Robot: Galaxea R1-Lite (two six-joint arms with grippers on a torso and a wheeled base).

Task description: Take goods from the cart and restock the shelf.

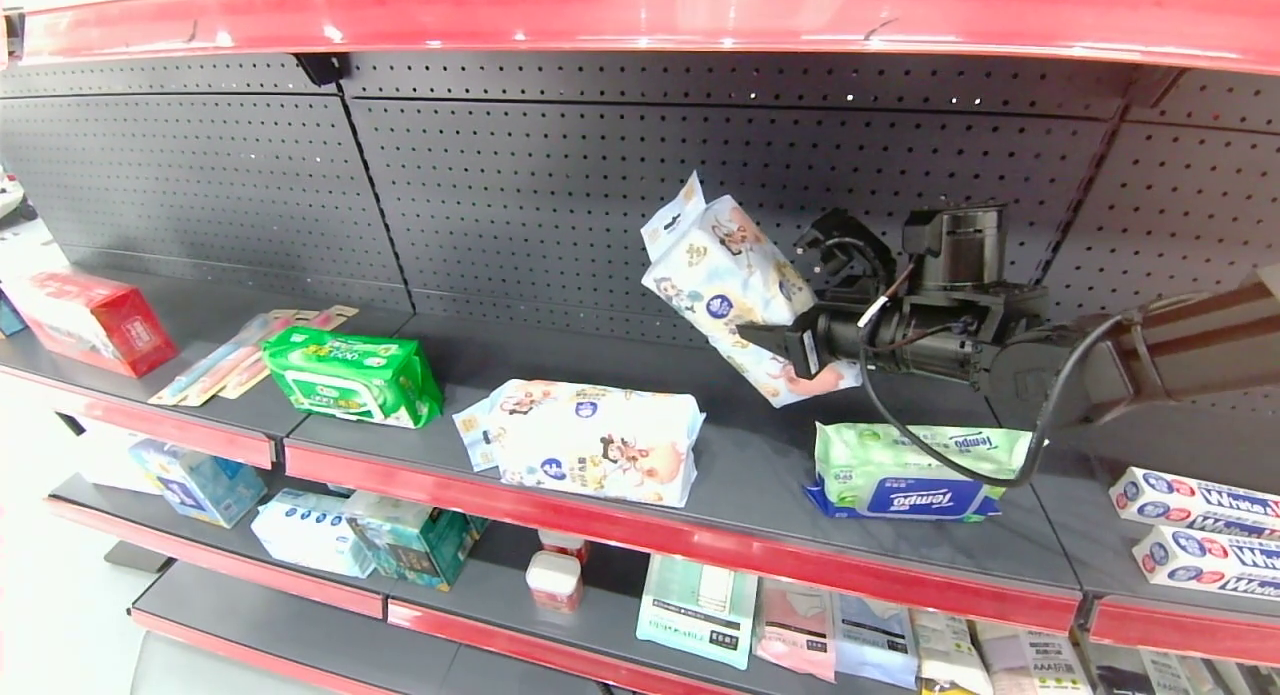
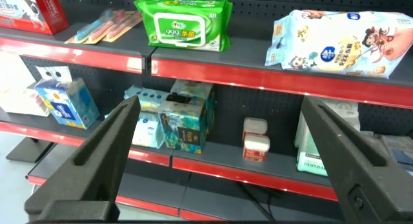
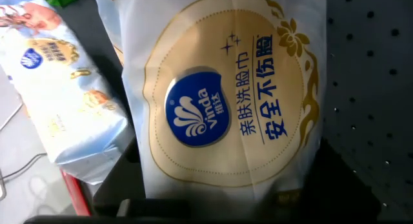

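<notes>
One blue-green pack (image 1: 910, 470) below held pack (image 1: 735, 285)

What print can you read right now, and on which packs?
"999", "80": green wipes pack.
"Vinda": white pack in the right gripper.
"tempo", upside down: blue-and-green pack.
"White": toothpaste boxes.
Lower-shelf labels: too small to read.

Printed labels on green wipes pack (image 2: 182, 20), toothpaste boxes (image 1: 1200, 500), held pack (image 3: 226, 101).

The held pack (image 1: 722, 280) hangs above the shelf (image 1: 752, 467), right of the lying pack (image 1: 590, 441).
</notes>
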